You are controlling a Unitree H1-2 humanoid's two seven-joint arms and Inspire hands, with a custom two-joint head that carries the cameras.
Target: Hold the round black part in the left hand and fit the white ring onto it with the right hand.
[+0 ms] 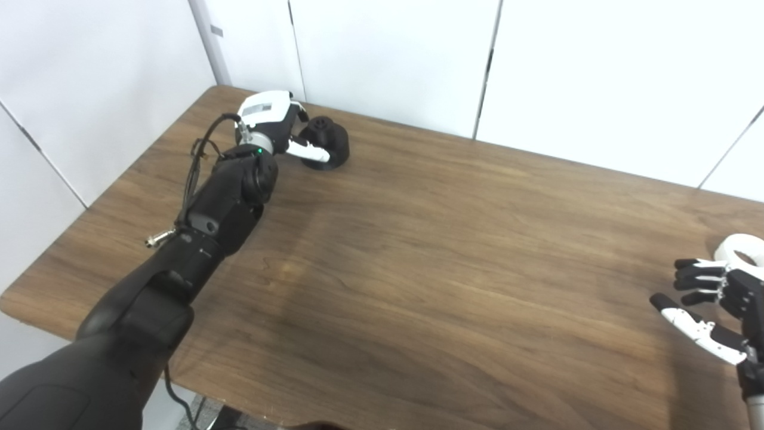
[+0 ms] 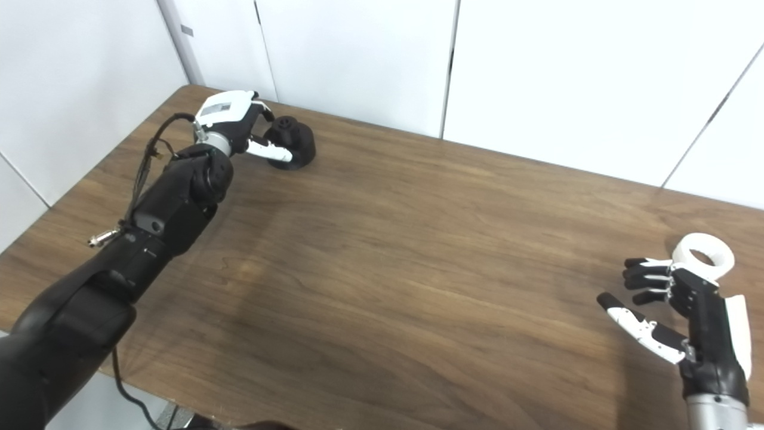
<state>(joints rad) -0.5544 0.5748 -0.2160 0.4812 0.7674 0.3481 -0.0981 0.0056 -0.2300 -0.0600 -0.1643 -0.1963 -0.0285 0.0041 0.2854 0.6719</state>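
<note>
The round black part point(image 1: 327, 142) stands on the wooden table point(image 1: 418, 251) at the far left, near the back edge. My left hand point(image 1: 276, 122) is right beside it, on its left. The thumb point(image 1: 308, 153) lies across the part's front and the fingers curl toward its back, without closing on it. The white ring point(image 2: 702, 255) lies flat on the table at the far right. My right hand point(image 2: 662, 301) is open just in front of and to the left of the ring, with fingers spread and not touching it.
White wall panels point(image 1: 388, 54) stand close behind the table's back edge. A cable point(image 1: 200, 155) loops off my left forearm. The table's front edge point(image 1: 179, 382) runs along the lower left.
</note>
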